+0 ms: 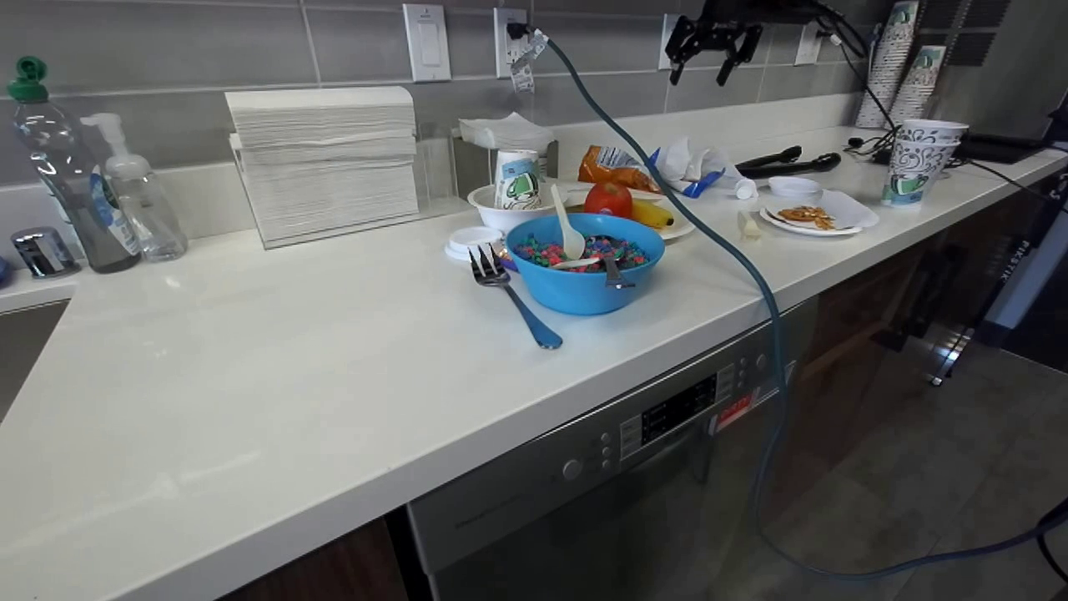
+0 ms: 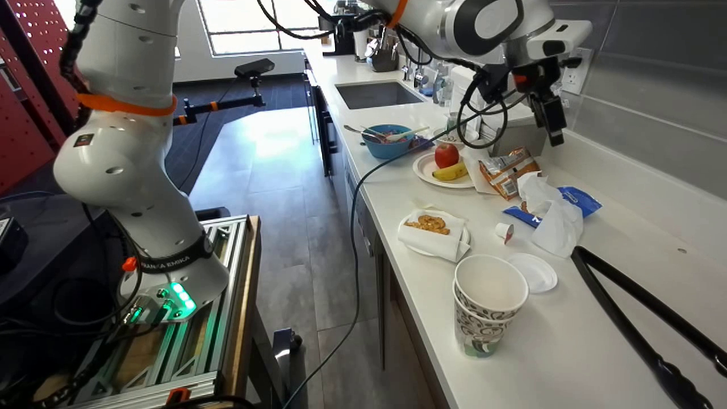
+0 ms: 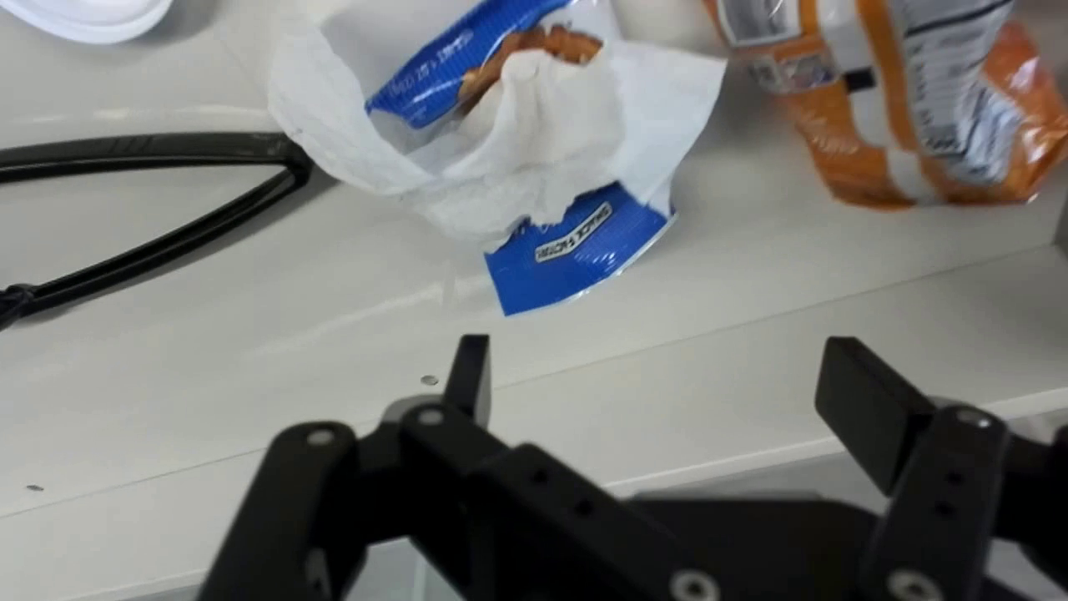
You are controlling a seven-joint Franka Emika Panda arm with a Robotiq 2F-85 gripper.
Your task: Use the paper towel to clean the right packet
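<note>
The crumpled white paper towel (image 3: 534,138) lies draped over a torn blue packet (image 3: 576,255) on the counter. Brown bits show in the packet's opening. In both exterior views the towel (image 1: 697,161) (image 2: 552,218) and blue packet (image 1: 705,184) (image 2: 579,200) lie near the backsplash. An orange packet (image 3: 909,108) lies beside them; it also shows in both exterior views (image 1: 613,171) (image 2: 511,170). My gripper (image 3: 659,342) is open, with nothing between its fingers. In both exterior views the gripper (image 1: 698,79) (image 2: 555,139) hangs above the counter, near the back wall.
Black tongs (image 2: 642,318), a small white lid (image 2: 534,271), stacked paper cups (image 2: 483,318) and a plate with food (image 2: 417,244) stand nearby. A fruit plate (image 2: 423,170) and the blue bowl (image 1: 584,284) are farther along. A hose-like cable (image 1: 751,267) crosses the counter's edge.
</note>
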